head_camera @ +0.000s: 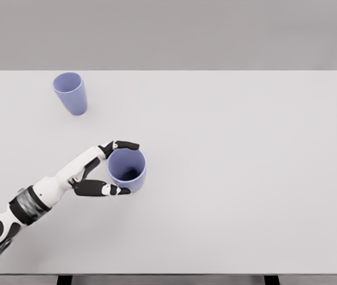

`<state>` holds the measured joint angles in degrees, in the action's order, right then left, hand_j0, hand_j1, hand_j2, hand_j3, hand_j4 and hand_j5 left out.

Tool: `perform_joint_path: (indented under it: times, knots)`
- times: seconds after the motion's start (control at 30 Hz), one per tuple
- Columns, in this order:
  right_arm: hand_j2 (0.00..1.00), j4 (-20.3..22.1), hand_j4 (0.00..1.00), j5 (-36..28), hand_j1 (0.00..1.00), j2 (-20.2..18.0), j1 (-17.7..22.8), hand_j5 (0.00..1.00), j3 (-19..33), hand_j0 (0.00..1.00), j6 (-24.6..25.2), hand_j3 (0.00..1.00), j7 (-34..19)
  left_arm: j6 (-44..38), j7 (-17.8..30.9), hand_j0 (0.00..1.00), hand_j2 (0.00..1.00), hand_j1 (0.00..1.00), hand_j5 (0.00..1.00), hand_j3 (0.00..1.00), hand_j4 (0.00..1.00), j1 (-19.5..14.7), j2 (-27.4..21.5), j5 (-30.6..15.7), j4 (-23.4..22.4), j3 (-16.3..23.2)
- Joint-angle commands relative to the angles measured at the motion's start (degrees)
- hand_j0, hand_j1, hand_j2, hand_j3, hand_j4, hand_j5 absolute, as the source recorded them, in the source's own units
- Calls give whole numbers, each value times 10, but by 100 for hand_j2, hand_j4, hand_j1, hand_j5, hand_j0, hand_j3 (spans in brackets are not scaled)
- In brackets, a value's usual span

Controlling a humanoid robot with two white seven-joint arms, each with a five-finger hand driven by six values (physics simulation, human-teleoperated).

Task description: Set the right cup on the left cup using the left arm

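Note:
Two blue-violet cups stand upright on the white table (245,178). The left cup (71,93) is at the far left, near the back edge. The right cup (127,170) is nearer me, left of the table's middle. My left hand (116,167) reaches in from the lower left and wraps this nearer cup: black-tipped fingers (125,145) lie along its far side and the thumb (104,189) presses its near side. The cup still rests on the table. The right arm does not show.
The table's front edge runs along the bottom of the view, with dark legs under it. A plain grey wall lies behind the table.

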<state>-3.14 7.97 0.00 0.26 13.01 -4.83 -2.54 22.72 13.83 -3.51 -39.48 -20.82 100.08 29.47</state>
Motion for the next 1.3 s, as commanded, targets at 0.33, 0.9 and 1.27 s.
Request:
perform_joint_path:
  times: [0.33,0.9,1.27]
  knots:
    - [100,0,100,-1,100,0,0,100,0,100,0,100,0,-14,0,76,76,76,76,76,76,-30,-11,-46,-4,-24]
    - [100,0,100,0,100,0,0,100,0,100,0,100,0,-63,0,76,76,76,76,76,76,-60,-10,-76,-15,-73]
    - [100,0,100,0,100,0,0,100,0,100,0,100,0,-107,0,76,76,76,76,76,76,-92,-10,-91,-25,-91]
